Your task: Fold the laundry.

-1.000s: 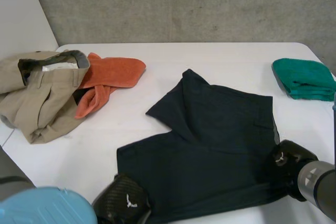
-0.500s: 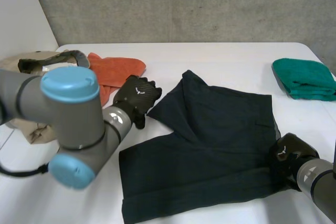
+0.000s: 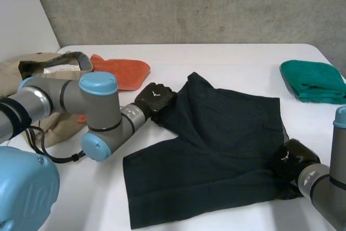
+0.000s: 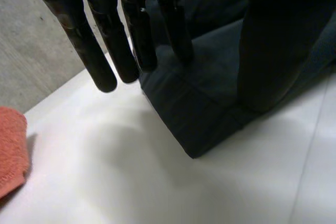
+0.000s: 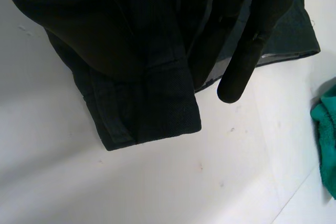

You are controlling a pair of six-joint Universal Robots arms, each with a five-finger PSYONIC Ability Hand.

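Note:
Dark navy shorts [image 3: 216, 150] lie spread on the white table [image 3: 243, 63]. My left hand [image 3: 154, 98] is at their far left corner. In the left wrist view its fingers [image 4: 105, 51] hang straight over that corner of the shorts [image 4: 210, 103], with the thumb resting on the cloth; the hand is open. My right hand [image 3: 292, 160] is at the near right corner of the shorts. In the right wrist view the cloth [image 5: 152, 108] is bunched under the palm and gripped, with one finger [image 5: 252, 40] sticking out straight.
Khaki trousers [image 3: 43, 79] lie crumpled at the table's left edge, with an orange towel [image 3: 121, 71] beside them, close behind my left hand. A folded green towel [image 3: 313, 79] sits at the far right. A grey wall runs behind the table.
My left arm has swung from the near left corner of the shorts to their far left corner, and its hand has opened. The right hand has stayed gripping the near right corner.

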